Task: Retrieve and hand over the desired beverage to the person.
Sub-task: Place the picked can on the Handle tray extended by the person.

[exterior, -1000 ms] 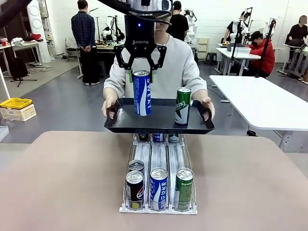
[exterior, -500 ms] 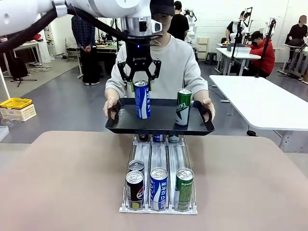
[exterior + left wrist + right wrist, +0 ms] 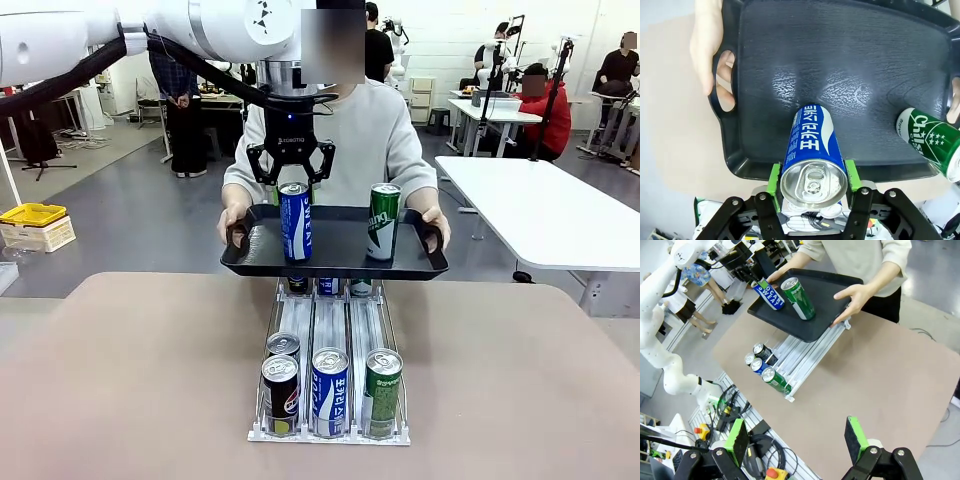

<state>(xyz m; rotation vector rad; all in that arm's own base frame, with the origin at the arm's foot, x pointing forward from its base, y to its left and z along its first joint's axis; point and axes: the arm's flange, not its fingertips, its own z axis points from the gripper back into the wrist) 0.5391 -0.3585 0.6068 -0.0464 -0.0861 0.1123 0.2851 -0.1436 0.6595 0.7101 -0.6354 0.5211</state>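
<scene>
The person (image 3: 372, 130) in a light grey sweatshirt stands at the table's far side, both hands holding a black tray (image 3: 335, 262) level. A blue can (image 3: 294, 220) stands upright on the tray's left half, and a green can (image 3: 383, 220) on its right half. My left gripper (image 3: 293, 180) reaches over the table and comes down on the blue can's top. In the left wrist view its green pads (image 3: 775, 177) stand open just off both sides of the blue can (image 3: 812, 150), which rests on the tray (image 3: 840, 60). My right gripper (image 3: 796, 440) hangs open high above the table, holding nothing.
A clear three-lane can rack (image 3: 330, 330) lies mid-table below the tray, with a black can (image 3: 280, 395), a blue can (image 3: 330, 390) and a green can (image 3: 383, 390) at its front. A white table (image 3: 540, 210) stands to the right.
My left arm has carried the blue can away from the camera and lower. The can now stands on the tray nearer the person. The tray and green can have barely moved.
</scene>
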